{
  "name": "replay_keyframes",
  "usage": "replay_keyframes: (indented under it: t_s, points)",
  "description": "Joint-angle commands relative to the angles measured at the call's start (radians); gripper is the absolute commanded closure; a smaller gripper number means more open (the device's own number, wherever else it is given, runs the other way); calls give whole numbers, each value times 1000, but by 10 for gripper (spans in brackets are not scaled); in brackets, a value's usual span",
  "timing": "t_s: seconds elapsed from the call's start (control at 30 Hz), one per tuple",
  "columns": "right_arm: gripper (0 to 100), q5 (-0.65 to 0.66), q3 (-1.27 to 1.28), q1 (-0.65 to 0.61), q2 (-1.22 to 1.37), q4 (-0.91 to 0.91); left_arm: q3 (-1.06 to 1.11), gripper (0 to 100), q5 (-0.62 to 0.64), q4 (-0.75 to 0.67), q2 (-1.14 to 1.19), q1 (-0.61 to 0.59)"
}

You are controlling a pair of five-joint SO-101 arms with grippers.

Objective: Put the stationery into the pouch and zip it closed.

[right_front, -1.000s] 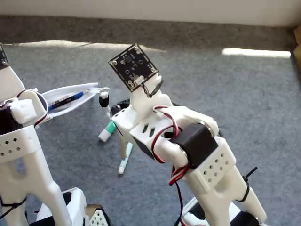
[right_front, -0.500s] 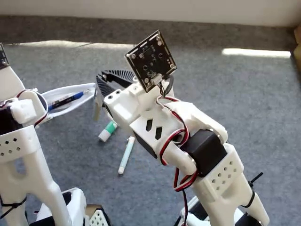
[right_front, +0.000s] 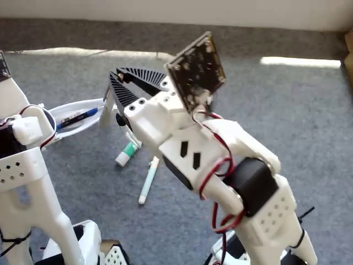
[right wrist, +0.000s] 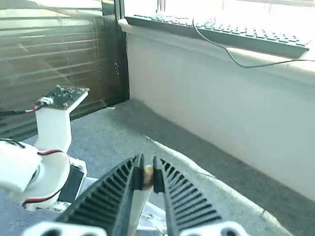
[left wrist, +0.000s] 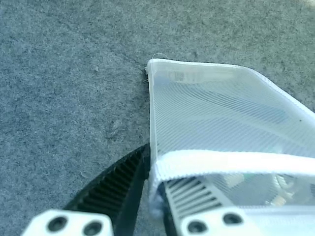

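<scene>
The white mesh pouch (right_front: 83, 115) lies open at the left with a blue pen (right_front: 77, 117) inside. My left gripper (left wrist: 155, 164) is shut on the pouch's (left wrist: 216, 118) rim. My right gripper (right_front: 115, 76) is raised above the carpet next to the pouch mouth, shut on a pale stick-shaped piece of stationery (right_front: 108, 102) that hangs down from its tips. In the right wrist view the jaws (right wrist: 146, 162) pinch its pale end (right wrist: 147, 172). A white cable with a black tie (right_front: 120, 119), a green-capped marker (right_front: 126, 154) and a white pen (right_front: 148, 181) lie on the carpet below.
The floor is grey carpet (right_front: 287, 110), with open room to the right. The left arm's white body (right_front: 27, 165) stands at the near left, and the right arm's body (right_front: 220, 165) covers the middle foreground. A wall runs along the far edge.
My right gripper has swung up and toward the pouch mouth, carrying the pale stick. The left arm and pouch have stayed put.
</scene>
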Motion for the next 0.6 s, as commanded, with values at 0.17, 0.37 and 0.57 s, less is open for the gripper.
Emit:
replay_keyframes:
  t_s: [0.17, 0.37, 0.57]
  points:
    - [995, 11, -64, -7, -166, -21, -5, 994, 12, -15, -28, 25]
    - [995, 11, -15, -4, -165, -71, 12, 994, 12, -20, -30, 25]
    - [995, 9, 170, -4, -174, -278, 18, 994, 12, -21, -30, 25]
